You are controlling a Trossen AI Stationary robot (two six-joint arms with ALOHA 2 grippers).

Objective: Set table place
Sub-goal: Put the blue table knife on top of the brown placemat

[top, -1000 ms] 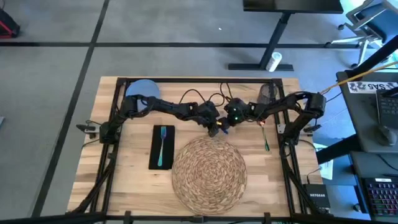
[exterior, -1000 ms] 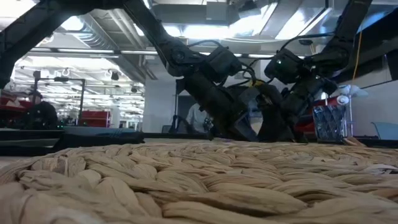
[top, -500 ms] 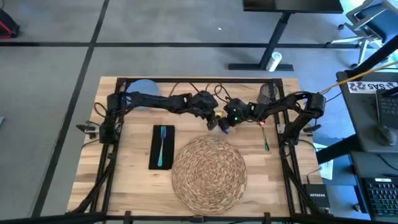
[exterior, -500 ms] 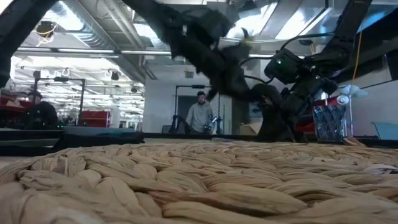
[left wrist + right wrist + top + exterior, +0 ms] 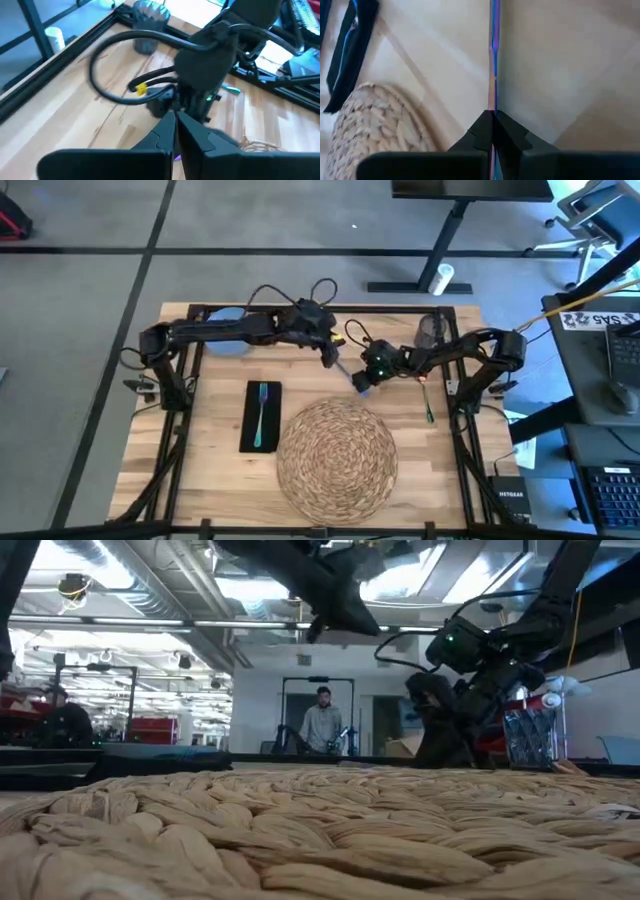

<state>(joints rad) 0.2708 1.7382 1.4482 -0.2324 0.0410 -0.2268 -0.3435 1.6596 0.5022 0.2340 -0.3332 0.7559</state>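
The woven placemat (image 5: 335, 450) lies at the near middle of the table (image 5: 210, 480). Left of it a teal fork (image 5: 262, 412) rests on the black napkin (image 5: 250, 430). The pale blue plate (image 5: 232, 348) sits at the far left, partly under my left arm. The grey cup (image 5: 428, 330) stands at the far right. My right gripper (image 5: 360, 383), just beyond the placemat's far edge, is shut on a thin, colourful piece of cutlery (image 5: 493, 55). My left gripper (image 5: 330, 355) hangs raised above the table, shut and empty. My right gripper pinches the colourful cutlery piece (image 5: 493, 102) between its two fingers, seen edge-on. The piece runs straight out ahead of the fingertips, along them, over bare wood beside the placemat. Whether its free end touches the table I cannot tell.
A green-handled piece of cutlery (image 5: 428, 405) lies on the wood right of the placemat, near the right arm's base. Cables loop over the table's far middle. In the low view a person (image 5: 322, 725) stands in the room behind the table.
My left gripper has pulled away from my right gripper, rising and going toward the table's far left edge, and its arm now lies over the plate. My right gripper has stayed in place beyond the placemat with the cutlery piece.
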